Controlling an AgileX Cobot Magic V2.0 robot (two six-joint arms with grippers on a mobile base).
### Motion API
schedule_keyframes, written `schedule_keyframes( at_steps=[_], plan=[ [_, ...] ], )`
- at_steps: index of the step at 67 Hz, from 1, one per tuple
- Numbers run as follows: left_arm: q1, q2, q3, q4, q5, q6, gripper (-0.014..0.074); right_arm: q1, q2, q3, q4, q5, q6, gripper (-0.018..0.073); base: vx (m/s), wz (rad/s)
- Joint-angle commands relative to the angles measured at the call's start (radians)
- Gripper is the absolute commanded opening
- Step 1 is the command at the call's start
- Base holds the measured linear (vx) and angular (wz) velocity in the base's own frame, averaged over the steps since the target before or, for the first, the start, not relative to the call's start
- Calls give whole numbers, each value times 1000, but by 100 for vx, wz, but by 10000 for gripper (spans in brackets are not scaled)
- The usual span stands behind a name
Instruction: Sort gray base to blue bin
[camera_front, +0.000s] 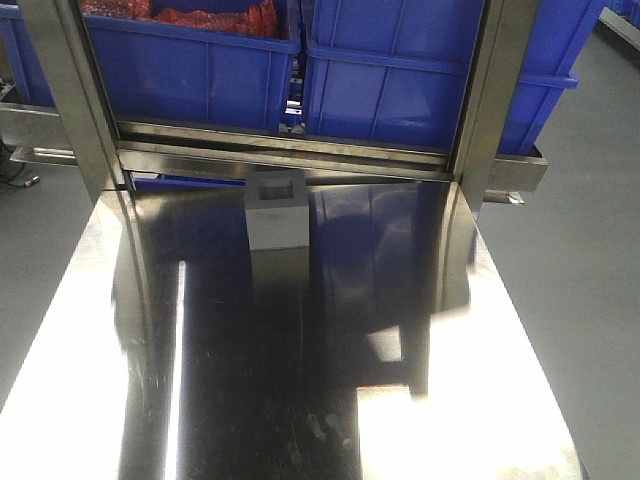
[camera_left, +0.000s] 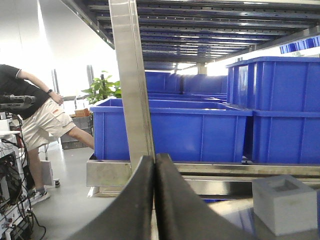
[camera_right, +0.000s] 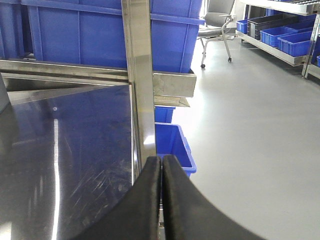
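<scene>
Nearest the lens in both wrist views are black curved fingers. The left tool (camera_left: 154, 161) has its jaws pressed to a thin seam with nothing between them, and the right tool (camera_right: 161, 159) is likewise closed and empty.

The matte gray cube-like base (camera_front: 277, 214) stands on the polished steel surface (camera_front: 200, 380) at upper centre of the front view. Its square recess faces up, and it sits just in front of the rack rail (camera_front: 290, 160). Behind that rail, at upper right, is the deep bright-blue plastic bin (camera_front: 400, 95). The blue tub (camera_front: 190, 80) at upper left holds red material, so the right one looks the likelier target.

The base is not yet grasped. The left tool, which has the base in its view, seems better placed. It should spread its jaws wider than the base and come down square onto two flat side faces. It should then grip low and lift clear of the rail and bin rim before letting go.
</scene>
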Motion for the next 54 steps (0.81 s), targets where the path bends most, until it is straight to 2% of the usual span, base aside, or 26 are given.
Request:
schedule_keyframes(
  at_steps=[1, 19, 29, 40, 45, 49, 54],
  plan=[
    [-3, 144, -131, -2, -32, -2, -6, -2, 3, 1, -5, -75, -13, -5, 0, 0],
    [-3, 514, -390, -1, 172, 4, -6, -2, 3, 1, -5, -75, -13, -5, 0, 0],
    [-3, 604, -438, -2, 260, 4, -6, -2, 3, 1, -5, -75, -13, -5, 0, 0],
    [-3, 627, -439, -3, 260, 4, 14, -2, 3, 1, -5, -75, -13, -5, 0, 0],
    [-3, 627, -439, -3, 247, 4, 78, -2, 3, 1, -5, -75, -13, -5, 0, 0],
    [-3, 625, -439, -3, 239, 4, 165, -2, 3, 1, -5, -75, -13, -5, 0, 0],
    [-3, 625, -439, -3, 233, 4, 335, -2, 3, 1, -5, -75, -13, -5, 0, 0]
  ],
)
